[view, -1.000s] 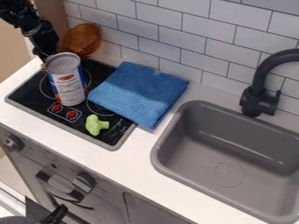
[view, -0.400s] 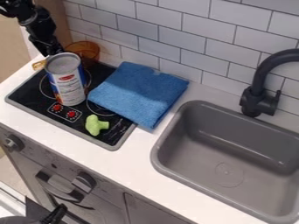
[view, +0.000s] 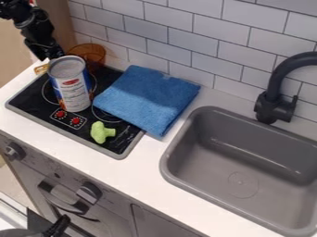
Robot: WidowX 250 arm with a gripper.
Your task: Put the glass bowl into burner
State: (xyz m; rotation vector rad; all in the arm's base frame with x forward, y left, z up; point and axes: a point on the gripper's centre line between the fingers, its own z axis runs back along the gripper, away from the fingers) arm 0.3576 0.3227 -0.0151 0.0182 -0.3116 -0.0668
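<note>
Amber, translucent, the bowl (view: 93, 52) looks upright behind the can (view: 73, 90) (jaws (view: 52, 51) spread or closed, I can't tell).

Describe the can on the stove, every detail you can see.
The can is an upright cylinder with a flat, greyish top, wrapped in a white label with blue areas and a red patch near the upper edge. It stands on the black stove, over the left burner ring, behind the red knobs. It partly hides the amber bowl; whether they touch is unclear.
</note>
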